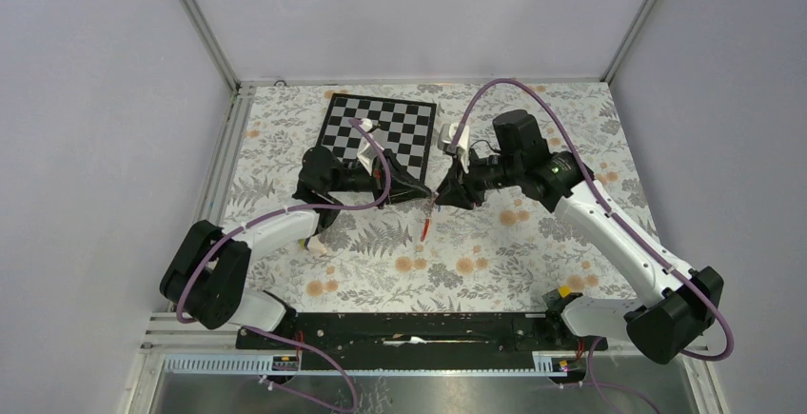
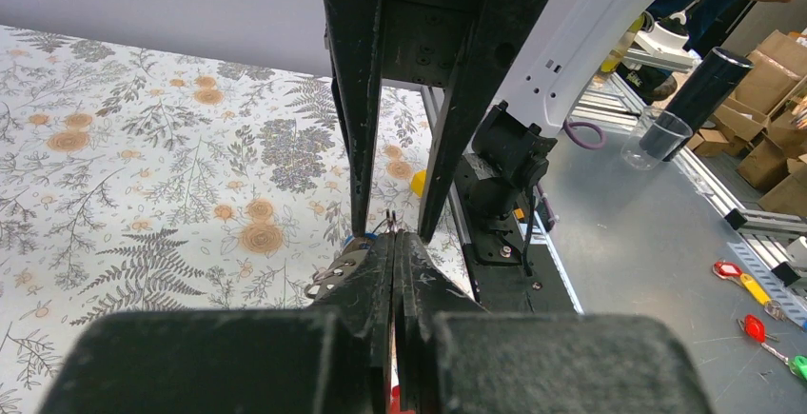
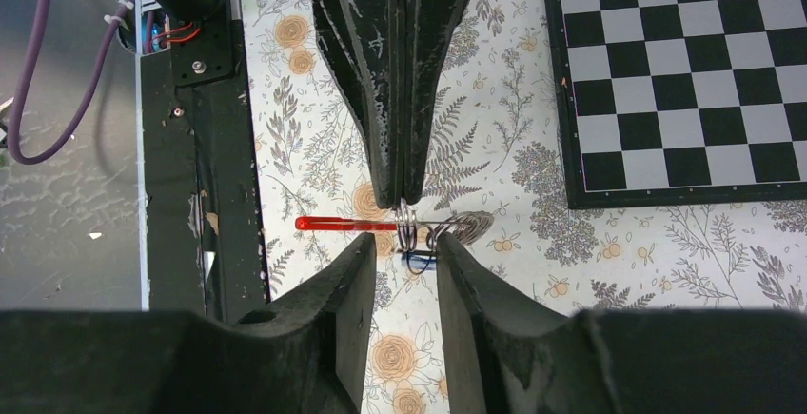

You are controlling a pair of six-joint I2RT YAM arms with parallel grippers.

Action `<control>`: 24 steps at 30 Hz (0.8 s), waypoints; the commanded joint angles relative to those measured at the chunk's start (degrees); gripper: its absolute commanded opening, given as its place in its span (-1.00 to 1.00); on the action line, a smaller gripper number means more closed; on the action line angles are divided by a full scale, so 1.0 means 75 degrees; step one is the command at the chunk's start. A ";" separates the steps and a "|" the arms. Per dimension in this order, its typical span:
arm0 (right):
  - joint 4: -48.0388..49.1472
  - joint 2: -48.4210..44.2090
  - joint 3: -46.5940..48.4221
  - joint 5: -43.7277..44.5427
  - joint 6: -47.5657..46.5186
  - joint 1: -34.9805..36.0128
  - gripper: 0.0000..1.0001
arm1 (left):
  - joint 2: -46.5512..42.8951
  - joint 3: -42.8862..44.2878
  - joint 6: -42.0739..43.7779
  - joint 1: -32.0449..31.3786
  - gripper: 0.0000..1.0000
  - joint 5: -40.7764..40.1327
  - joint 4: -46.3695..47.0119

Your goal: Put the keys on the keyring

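The left end effector is clenched on the metal ring of the keyring, whose red strap sticks out sideways above the floral bench. The right end effector is released, its fingers parted either side of the ring. The keys, showing as a blue tag, hang between them.

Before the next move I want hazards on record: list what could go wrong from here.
The left gripper pinches the keyring only at its fingertips, by the thin metal ring; a nudge could pull it free. The right gripper stands open with the keys in its gap, seemingly unclamped; they may drop. The grippers sit tip to tip; closing in could knock them together.
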 commanded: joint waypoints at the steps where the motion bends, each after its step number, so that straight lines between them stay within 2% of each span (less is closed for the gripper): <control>1: 0.0307 0.0094 0.0028 -0.0270 0.0137 -0.0037 -0.29 | -0.0024 -0.0043 -0.0092 0.0000 -1.00 0.0045 0.0656; 5: 0.0363 0.0167 0.0036 -0.0305 0.0173 -0.0031 -0.39 | -0.0026 -0.0057 -0.0092 -0.0004 -1.00 0.0049 0.0663; 11: 0.0339 0.0183 0.0001 -0.0376 0.0144 -0.0037 -0.96 | -0.0012 -0.0080 -0.0069 -0.0003 -1.00 0.0044 0.0657; 15: 0.0025 0.0162 0.0174 -0.0139 -0.0120 -0.0031 -1.00 | -0.0034 -0.0033 0.0150 0.0001 -1.00 0.0046 0.0514; 17: -0.0284 0.0194 0.0357 0.0075 -0.0300 -0.0031 -1.00 | -0.0094 0.0110 0.0657 0.0008 -1.00 0.0033 -0.0329; 21: -0.1007 0.0383 0.0745 0.0594 -0.0600 0.0066 -1.00 | -0.0281 0.0831 0.2747 -0.0087 -0.57 -0.0264 -0.3256; 24: -0.1495 0.0635 0.1071 0.0922 -0.0741 0.0213 -1.00 | -0.0283 0.0995 0.3023 -0.0153 -0.44 -0.0353 -0.3657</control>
